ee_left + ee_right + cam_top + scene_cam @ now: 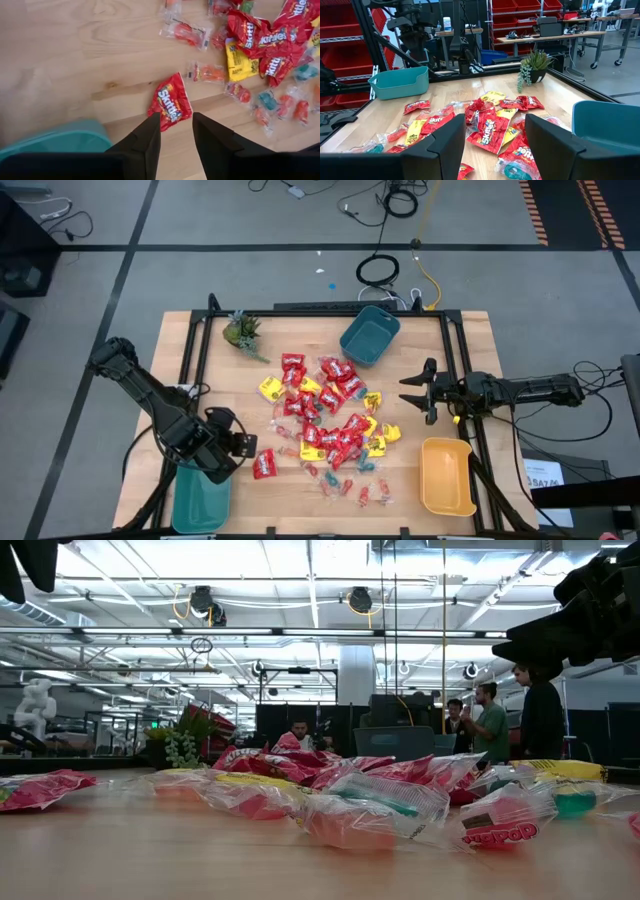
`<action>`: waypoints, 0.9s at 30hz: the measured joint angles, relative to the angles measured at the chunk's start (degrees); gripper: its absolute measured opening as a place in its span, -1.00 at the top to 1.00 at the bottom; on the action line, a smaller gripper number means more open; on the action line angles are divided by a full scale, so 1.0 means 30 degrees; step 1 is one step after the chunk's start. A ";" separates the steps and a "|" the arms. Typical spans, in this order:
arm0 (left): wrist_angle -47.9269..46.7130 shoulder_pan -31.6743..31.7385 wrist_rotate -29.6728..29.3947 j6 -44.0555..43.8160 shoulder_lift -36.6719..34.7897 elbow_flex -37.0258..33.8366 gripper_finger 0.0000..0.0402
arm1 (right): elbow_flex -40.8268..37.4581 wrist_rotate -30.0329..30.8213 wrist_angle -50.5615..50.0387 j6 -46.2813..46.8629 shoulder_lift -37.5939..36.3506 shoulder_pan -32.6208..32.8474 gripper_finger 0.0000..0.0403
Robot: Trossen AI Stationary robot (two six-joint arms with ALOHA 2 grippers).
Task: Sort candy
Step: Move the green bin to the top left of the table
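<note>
The candy [330, 425] lies heaped mid-table: red packets, yellow packets and small twist-wrapped pieces. One red packet [170, 102] lies flat by itself on the wood [265, 463], left of the heap. My left gripper [175, 116] hovers open above the table's near-left part [243, 445], pointing steeply down. Its fingertips stand just short of that packet, with nothing between them. My right gripper [408, 392] waits open and level at the table's right side, facing the heap [495, 125].
A teal bin [200, 495] sits at the near-left corner, below my left arm [65, 140]. A second teal bin [368, 335] stands at the far middle and an orange bin [447, 475] at the near right. A small green plant [240, 330] stands far left. People stand beyond the table.
</note>
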 joint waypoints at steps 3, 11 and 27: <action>0.0460 0.0000 -0.0002 -0.0049 0.0018 0.0000 0.39 | 0.0006 0.0001 0.0000 -0.0007 0.0001 -0.0002 0.02; 0.1273 -0.0021 0.0095 0.0030 0.0479 0.0000 0.39 | -0.0001 -0.0005 0.0000 -0.0004 -0.0004 -0.0001 0.02; 0.4392 -0.1428 0.1315 -0.1916 0.3315 0.0007 0.39 | -0.0001 -0.0005 0.0007 0.0000 0.0000 -0.0001 0.02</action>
